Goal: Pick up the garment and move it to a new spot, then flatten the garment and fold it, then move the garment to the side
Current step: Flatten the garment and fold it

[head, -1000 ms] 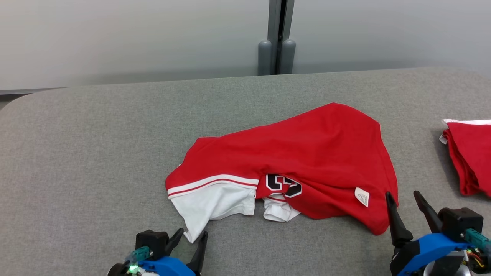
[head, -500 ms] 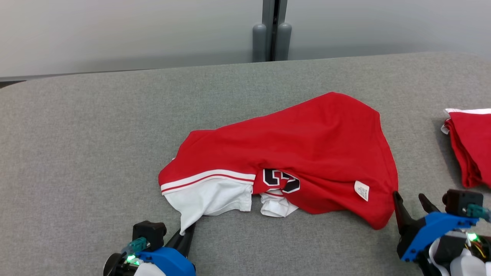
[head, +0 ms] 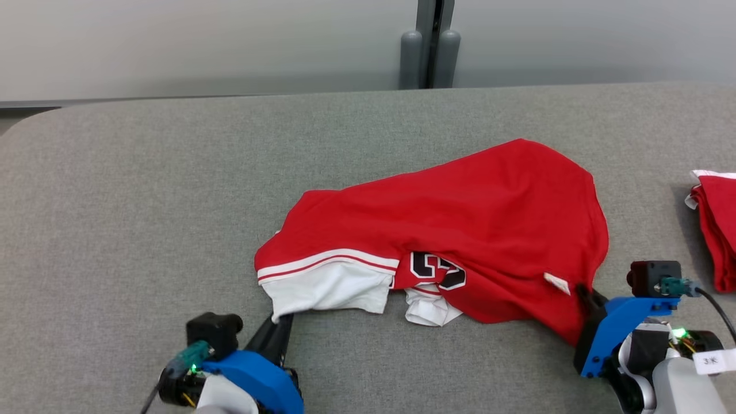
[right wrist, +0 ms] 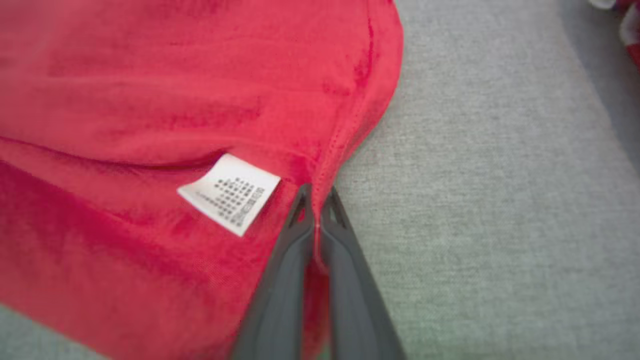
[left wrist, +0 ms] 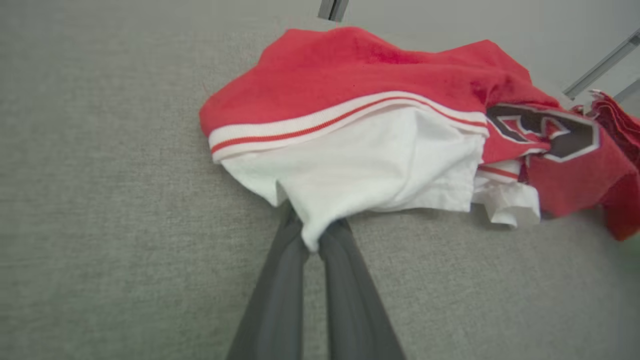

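**Head view.** The garment [head: 460,218], a red shirt, lies crumpled on the grey table [head: 144,201], its bulk spreading from the centre out toward 3 o'clock. Its white sleeve [head: 330,290] hangs off the 7 o'clock side of the heap. A black-and-white number print [head: 437,269] shows just beside the sleeve. The left gripper [head: 280,326] comes in from 7 o'clock of the picture, its fingers pressed together on the sleeve's lowest corner. The right gripper [head: 583,292] sits at 4 o'clock, its tips buried in the red edge just beside a white care label [head: 556,282]. A second red garment [head: 719,236] lies at 3 o'clock, at the picture's edge and well apart from the first. A grey post [head: 430,46] stands past the table at 12 o'clock.

**Left wrist view.** Two dark fingers [left wrist: 280,300] rise from 6 o'clock and meet, pinching the pointed corner of the white sleeve between their tips. Red cloth with a white-and-red striped band lies beyond, toward 12 o'clock. The number print sits at 2 o'clock.

**Right wrist view.** The right gripper's fingers are clamped on a stitched red seam [right wrist: 334,145] at the garment's edge, with a sliver of red cloth showing between them. The care label lies at 10 o'clock of the tips, and bare table runs from 1 to 5 o'clock.
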Tool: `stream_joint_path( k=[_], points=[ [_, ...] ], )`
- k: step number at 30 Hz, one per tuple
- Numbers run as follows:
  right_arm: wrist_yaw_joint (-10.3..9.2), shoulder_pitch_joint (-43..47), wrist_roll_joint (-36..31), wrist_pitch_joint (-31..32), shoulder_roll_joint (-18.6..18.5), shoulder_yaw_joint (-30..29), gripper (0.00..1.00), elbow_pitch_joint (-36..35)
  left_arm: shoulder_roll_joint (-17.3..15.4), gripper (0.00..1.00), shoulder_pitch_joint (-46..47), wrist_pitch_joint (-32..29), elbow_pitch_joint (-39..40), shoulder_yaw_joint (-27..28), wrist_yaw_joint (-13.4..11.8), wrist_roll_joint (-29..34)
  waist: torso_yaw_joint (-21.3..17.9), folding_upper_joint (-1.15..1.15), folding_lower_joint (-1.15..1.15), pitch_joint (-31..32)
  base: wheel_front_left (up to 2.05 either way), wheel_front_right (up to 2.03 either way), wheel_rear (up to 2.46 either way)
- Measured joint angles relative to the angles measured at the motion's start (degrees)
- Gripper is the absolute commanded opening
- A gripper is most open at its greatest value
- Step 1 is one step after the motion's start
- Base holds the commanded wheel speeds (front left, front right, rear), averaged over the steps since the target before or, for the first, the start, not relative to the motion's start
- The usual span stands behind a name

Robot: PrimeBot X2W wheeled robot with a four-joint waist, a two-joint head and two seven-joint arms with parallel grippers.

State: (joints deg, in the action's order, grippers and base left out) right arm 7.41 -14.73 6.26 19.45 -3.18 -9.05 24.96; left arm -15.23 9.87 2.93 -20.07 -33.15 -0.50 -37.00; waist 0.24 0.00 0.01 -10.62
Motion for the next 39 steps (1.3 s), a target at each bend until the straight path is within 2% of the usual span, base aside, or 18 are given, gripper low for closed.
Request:
stream_joint_path(
  k=[6,10,14,17,19,23,27,31,34,39],
  points=[
    [0.08,2.3,0.2,-0.3,0.4,-0.5,0.0,-13.9,0.9,0.0,0.0,4.3,9.7,5.9,1.5,-6.2,-0.5,0.0,0.0,2.3,0.0,0.0,0.0],
    [0.08,3.1,-0.1,4.1,0.4,0.5,0.0,-24.3,-1.3,0.0,0.0,3.8,18.2,10.0,1.5,-9.3,-1.3,0.0,0.0,4.2,0.0,0.0,0.0],
    [0.08,3.2,0.6,9.4,0.2,2.1,0.0,-34.2,-3.8,0.0,2.0,1.1,27.3,13.5,0.0,-11.7,-2.0,0.0,-0.01,5.7,0.0,0.0,0.0],
    [0.08,2.9,1.6,14.6,-2.0,3.3,0.0,-43.2,-6.6,0.0,4.9,-3.5,35.8,16.2,-1.8,-13.8,-2.3,0.0,0.0,6.3,0.0,0.0,0.0],
    [0.08,2.6,2.1,15.8,-2.5,3.5,0.0,-45.3,-7.3,0.0,5.7,-4.7,37.6,16.7,-2.3,-14.2,-2.4,0.0,-0.01,6.2,0.0,0.0,0.0],
    [0.08,-0.4,4.3,19.9,-6.0,4.3,0.0,-50.4,-9.3,0.0,10.1,-9.5,43.4,19.4,-4.5,-16.8,-2.8,0.0,-0.01,4.9,0.0,0.0,0.0],
    [0.08,-6.8,7.9,21.7,-10.0,5.5,0.0,-48.8,-11.7,0.0,16.8,-13.7,42.4,21.0,-5.6,-17.6,-3.7,0.0,-0.01,1.7,0.0,0.0,0.0],
    [0.08,-17.5,11.3,19.5,-12.4,7.8,0.0,-40.4,-13.5,0.0,25.9,-15.7,35.7,21.7,-5.5,-16.4,-5.4,0.0,0.0,-4.1,0.0,0.0,0.0],
    [0.08,-27.9,11.9,14.1,-13.3,9.9,0.0,-32.1,-14.8,0.0,35.3,-15.3,29.2,21.8,-4.9,-13.0,-6.5,0.0,0.01,-9.2,0.0,0.0,0.0],
    [0.08,-45.0,10.3,-0.4,-13.8,12.7,0.0,-17.7,-15.7,0.0,51.1,-10.3,18.2,21.2,-3.5,-5.1,-6.4,0.0,0.02,-15.6,0.0,0.0,0.0]
  ],
)
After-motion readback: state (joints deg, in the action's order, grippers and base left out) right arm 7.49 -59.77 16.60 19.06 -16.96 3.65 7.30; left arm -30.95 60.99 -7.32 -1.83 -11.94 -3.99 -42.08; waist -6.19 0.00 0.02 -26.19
